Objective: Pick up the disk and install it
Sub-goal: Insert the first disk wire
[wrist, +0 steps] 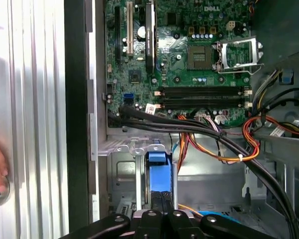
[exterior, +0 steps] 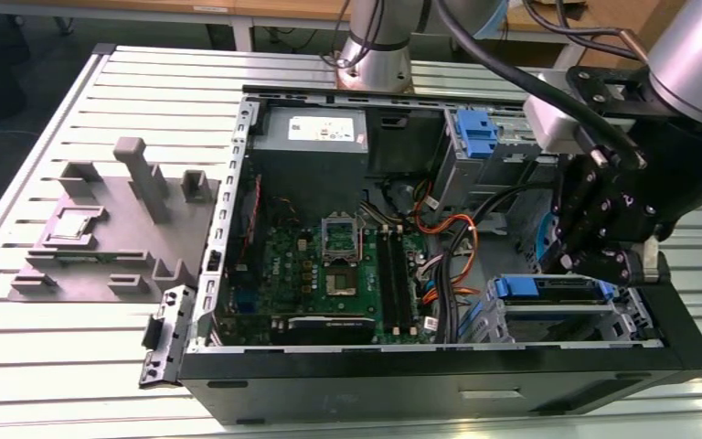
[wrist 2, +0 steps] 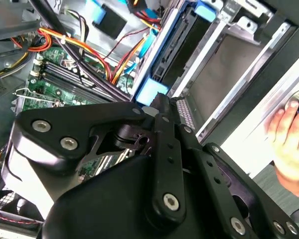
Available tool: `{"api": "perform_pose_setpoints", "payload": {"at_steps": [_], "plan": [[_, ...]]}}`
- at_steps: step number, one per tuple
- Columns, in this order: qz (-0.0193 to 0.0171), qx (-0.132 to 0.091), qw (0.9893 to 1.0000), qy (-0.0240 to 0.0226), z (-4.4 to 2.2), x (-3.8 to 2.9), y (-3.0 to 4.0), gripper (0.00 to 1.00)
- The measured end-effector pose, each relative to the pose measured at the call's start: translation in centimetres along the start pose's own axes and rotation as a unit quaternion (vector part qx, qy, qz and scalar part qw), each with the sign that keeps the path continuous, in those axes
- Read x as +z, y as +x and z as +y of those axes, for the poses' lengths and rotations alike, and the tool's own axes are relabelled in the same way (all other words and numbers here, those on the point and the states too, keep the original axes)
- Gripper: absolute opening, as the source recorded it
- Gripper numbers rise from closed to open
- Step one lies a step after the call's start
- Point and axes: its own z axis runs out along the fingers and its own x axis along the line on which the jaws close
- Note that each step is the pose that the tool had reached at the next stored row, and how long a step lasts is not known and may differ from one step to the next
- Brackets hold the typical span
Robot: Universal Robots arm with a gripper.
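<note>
Hand (wrist 2: 291, 144) cropped at frame edge

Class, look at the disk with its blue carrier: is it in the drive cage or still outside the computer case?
In. The disk sits inside the metal drive cage, its blue carrier between the cage walls, with the gripper directly over it.

The arm (exterior: 680, 55) was seen reaching in from the exterior view's right, bent downward at the wrist. The gripper (exterior: 613, 265) was held low, pointing down, at the exterior view's lower right. In both wrist views its black fingers (wrist 2: 162, 107) were brought close together, their tips nearly meeting. A person's hand (wrist 2: 291, 137) was off to one side.
</note>
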Motion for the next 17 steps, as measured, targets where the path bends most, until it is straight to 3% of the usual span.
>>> {"api": "perform_pose_setpoints", "payload": {"at_steps": [8,17], "plan": [[-0.0001,-0.041,0.9991,0.0003,-0.13,0.05,0.0,0.12],[-0.0001,-0.045,0.999,0.0003,-1.7,0.06,-0.32,0.12]]}}
